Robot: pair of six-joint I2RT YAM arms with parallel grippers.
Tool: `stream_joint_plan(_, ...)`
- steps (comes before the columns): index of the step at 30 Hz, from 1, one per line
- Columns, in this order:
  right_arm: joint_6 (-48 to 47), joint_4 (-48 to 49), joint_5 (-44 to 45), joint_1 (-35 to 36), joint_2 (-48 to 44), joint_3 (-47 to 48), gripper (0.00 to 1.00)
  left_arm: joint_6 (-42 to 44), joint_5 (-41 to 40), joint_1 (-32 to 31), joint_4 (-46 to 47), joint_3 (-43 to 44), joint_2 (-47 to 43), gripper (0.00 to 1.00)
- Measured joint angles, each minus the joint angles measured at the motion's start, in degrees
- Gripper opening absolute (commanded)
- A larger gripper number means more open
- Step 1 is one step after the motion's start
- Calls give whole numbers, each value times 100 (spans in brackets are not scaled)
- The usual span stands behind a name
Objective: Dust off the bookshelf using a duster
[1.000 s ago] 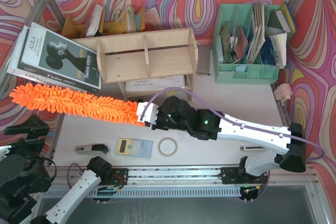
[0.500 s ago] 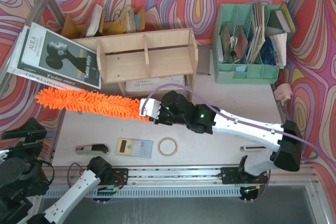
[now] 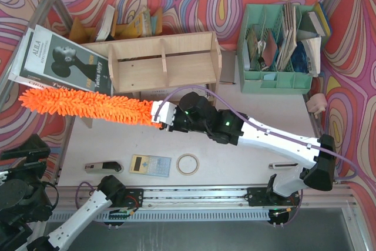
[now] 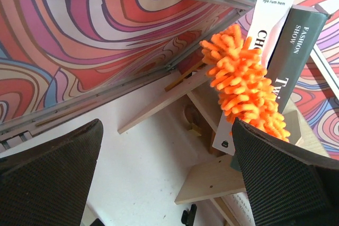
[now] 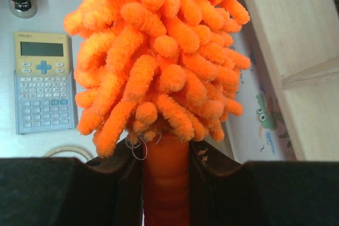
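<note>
Pale wood bookshelf [image 3: 161, 63] sits back-centre, upright dividers showing. The fluffy orange duster [image 3: 88, 106] stretches sideways just in front of it, slightly tilted, tip poking well past the shelf's left end.

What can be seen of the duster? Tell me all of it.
The duster has a long, bright orange head of fluffy, finger-like strands and a smooth orange handle. The right gripper is shut on the handle just behind the head. It lies nearly level, pointing left, before the bookshelf, overlapping the lower edge of the magazine from above.
</note>
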Motion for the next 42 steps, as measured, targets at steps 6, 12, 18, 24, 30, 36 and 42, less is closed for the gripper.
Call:
stream_joint_plan(6, -94, 0, -79, -131, 87, 146, 0, -107, -90, -140, -57, -37, -105, 98)
stream_joint_plan(12, -96, 140, -363, -332, 151, -144, 0, -151, -98, -247, -114, -92, -114, 98)
stream_joint_plan(18, -61, 133, -367, -389, 295, -420, 0, -199, -94, -352, -144, -127, -50, 98)
stream_joint_plan(24, -90, -105, -365, -407, 304, -125, 0, -256, -94, -422, -142, -223, 35, 98)
stream_joint_plan(30, -238, -127, -516, -404, 297, 503, 0, -258, -98, -461, -142, -236, 35, 98)
stream_joint_plan(36, -334, -144, -492, -415, 299, 697, 0, -256, -164, -542, -140, -236, 35, 98)
stream_joint_plan(42, -374, -144, -638, -540, 348, 898, 0, -264, -201, -636, -138, -284, 35, 98)
